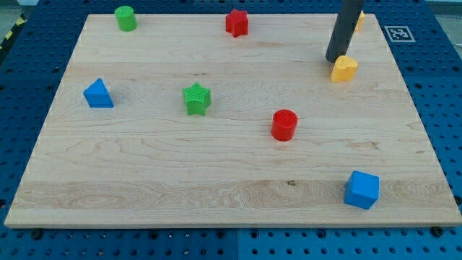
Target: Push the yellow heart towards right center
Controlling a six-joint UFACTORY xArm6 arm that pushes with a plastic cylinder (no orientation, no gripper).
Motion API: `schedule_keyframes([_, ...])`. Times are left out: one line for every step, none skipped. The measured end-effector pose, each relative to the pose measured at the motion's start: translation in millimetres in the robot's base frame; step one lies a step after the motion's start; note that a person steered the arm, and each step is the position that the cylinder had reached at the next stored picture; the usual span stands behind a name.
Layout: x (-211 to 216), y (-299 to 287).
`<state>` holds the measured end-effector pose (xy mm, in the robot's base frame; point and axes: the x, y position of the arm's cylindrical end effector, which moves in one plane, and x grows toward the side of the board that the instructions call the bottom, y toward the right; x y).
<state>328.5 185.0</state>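
Eight blocks spread over a wooden board (216, 155), read off from the view's left with the yellow heart (344, 68) as the landmark. Blue triangular block (98, 94) far to the heart's left and a little lower; green cylinder (125, 18) also far left, up by the board's top edge; green star (196, 98) well left and below the heart's level; red star (237, 22) left and above, near the top edge; red cylinder (284, 125) down and to the left, nearer but clearly apart. Then the heart itself, lying in the board's upper right part, some way from the right edge and above its mid-height. Blue cube (362, 190) well below the heart and slightly right, close to the bottom edge. Small orange-yellow piece (359, 20) above the heart at the top edge, mostly hidden behind the rod, shape not readable. No jaws or fingers on this arm, so nothing to spread or pinch: only a dark rod, with my tip (334, 60) just beside the heart's upper left, touching it or very nearly so. Judged from this: contact step in hand, with the push itself mostly not yet done. Next move probably calls for a slide to the right and somewhat downward, kept behind the heart's middle so it does not spin off to one side. Path to right centre looks free of other blocks.
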Motion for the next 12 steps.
schedule_keyframes([14, -2])
schedule_keyframes([31, -8])
schedule_keyframes([47, -20])
schedule_keyframes([49, -20])
schedule_keyframes([49, -20])
schedule_keyframes([56, -20])
schedule_keyframes([59, -20])
schedule_keyframes([59, -17])
schedule_keyframes([63, -5])
schedule_keyframes([69, 12])
schedule_keyframes([73, 25])
schedule_keyframes([81, 35])
